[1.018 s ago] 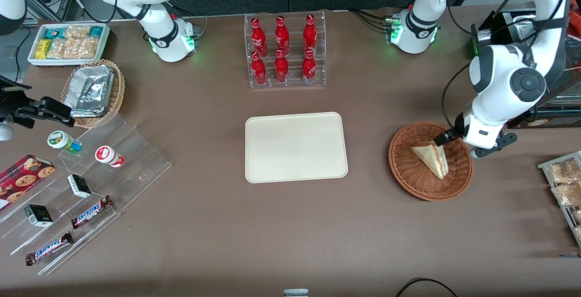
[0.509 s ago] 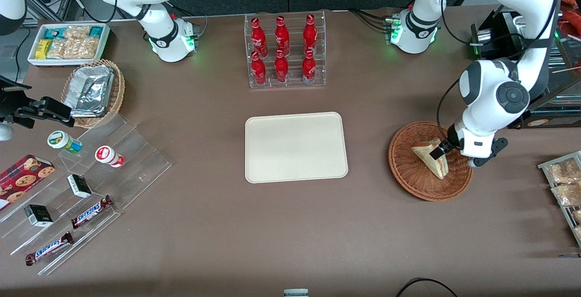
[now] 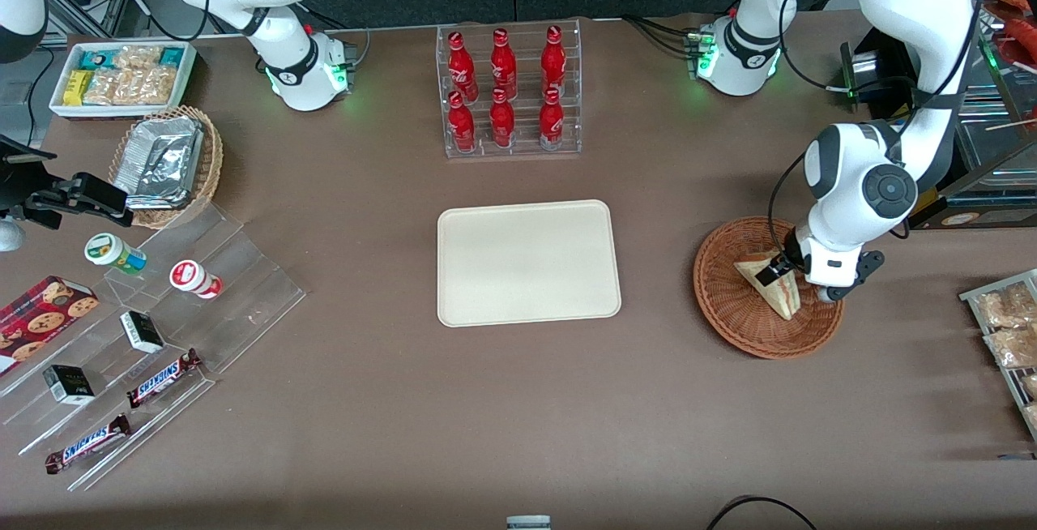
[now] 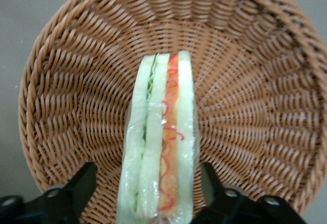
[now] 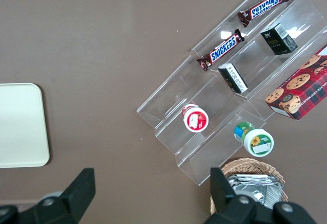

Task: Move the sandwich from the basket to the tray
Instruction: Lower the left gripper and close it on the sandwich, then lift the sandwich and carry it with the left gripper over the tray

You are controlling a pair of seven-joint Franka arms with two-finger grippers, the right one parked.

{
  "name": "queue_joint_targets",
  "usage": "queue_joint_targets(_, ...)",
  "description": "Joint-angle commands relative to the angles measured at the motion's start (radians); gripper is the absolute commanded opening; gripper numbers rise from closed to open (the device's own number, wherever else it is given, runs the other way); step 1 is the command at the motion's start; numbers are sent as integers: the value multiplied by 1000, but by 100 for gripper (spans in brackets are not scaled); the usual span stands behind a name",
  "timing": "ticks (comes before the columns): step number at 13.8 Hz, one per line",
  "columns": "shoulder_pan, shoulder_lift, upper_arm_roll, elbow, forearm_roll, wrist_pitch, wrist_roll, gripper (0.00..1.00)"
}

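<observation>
Tool (image 4: 153, 193) spread, fingers either side of the sandwich (image 4: 159, 147), not pinching; I see sandwich lying in basket (image 3: 729, 315), tray (image 3: 528, 262) near basket on worktop (image 3: 518, 416).

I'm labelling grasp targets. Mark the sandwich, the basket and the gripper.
sandwich (image 4: 159, 147): left wrist view, cut edge.
basket (image 3: 733, 313): front view, woven wall.
gripper (image 4: 148, 191): left wrist view, open, fingers astride the sandwich.

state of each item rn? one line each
gripper: open, fingers straddling the sandwich, no grip yet
sandwich: wrapped, standing on edge in the basket
basket: upright, holds only the sandwich
tray: bare, flat on table
</observation>
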Motion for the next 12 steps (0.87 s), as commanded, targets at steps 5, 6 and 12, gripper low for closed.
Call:
queue_joint_targets(5, -18, 1, -3, 51, -2, -123, -14, 0)
queue_joint_targets(6, -27, 9, -3, 104, -2, -191, -11, 0)
queue_joint_targets(12, -139, 20, -4, 309, 4, -398, -3, 0)
